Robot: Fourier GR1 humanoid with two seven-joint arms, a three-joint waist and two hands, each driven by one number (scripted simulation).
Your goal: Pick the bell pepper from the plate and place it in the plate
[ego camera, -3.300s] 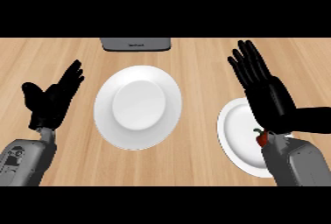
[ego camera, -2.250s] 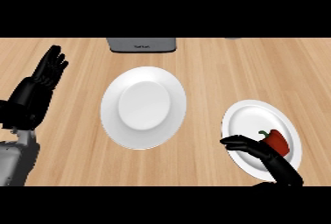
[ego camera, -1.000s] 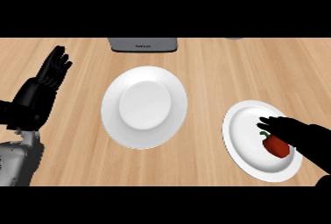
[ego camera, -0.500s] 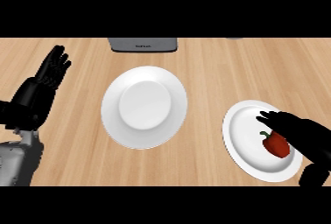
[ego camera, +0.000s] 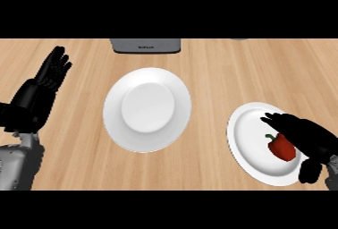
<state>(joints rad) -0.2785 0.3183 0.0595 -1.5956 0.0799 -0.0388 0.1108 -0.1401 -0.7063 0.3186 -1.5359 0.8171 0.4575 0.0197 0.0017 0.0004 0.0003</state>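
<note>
A red bell pepper (ego camera: 282, 146) with a green stem lies on the white plate (ego camera: 249, 142) at the right. My right hand (ego camera: 305, 137) hovers over that plate's right half, fingers curved above and beside the pepper, thumb low at the plate's near rim; the pepper is not enclosed. A second, larger white plate (ego camera: 147, 108) sits in the middle of the wooden counter with nothing on it. My left hand (ego camera: 36, 97) rests at the left edge, fingers straight and up.
A dark grey appliance (ego camera: 146, 45) stands at the counter's back edge, behind the middle plate. Bare wood lies between the two plates and to the left of the middle plate.
My right hand came down from raised onto the right plate and is now over the pepper. The left hand lifted slightly early on, then stayed still.
</note>
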